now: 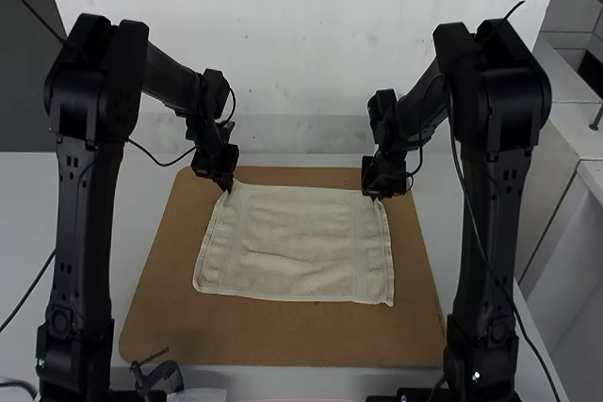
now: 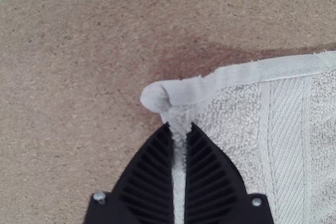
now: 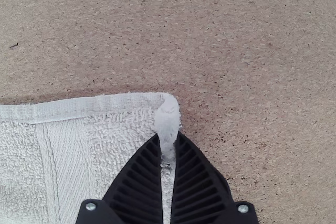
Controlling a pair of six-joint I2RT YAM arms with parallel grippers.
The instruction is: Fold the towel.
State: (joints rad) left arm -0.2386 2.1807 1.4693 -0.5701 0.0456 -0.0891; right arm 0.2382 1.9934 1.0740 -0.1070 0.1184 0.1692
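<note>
Pulling the two far corners unevenly is the likeliest way to spoil this fold: if one side leads, the towel (image 1: 297, 247) could skew and its edges miss each other. Each grip takes only a narrow pinch near the corner, so a quick lift might let the cloth slip out. The near edge isn't held, and could drag across the brown board (image 1: 283, 336) and ruck up if the pull runs low.

Both sets of jaws are closed on cloth, with just the towel's thickness between them: the left gripper (image 2: 180, 125) on the far left corner, the right gripper (image 3: 168, 134) on the far right. At each, a small nub of corner pokes past the tips. The rest lies spread on the board, unfolded and lightly rippled, between the jaws and towards the near side.
</note>
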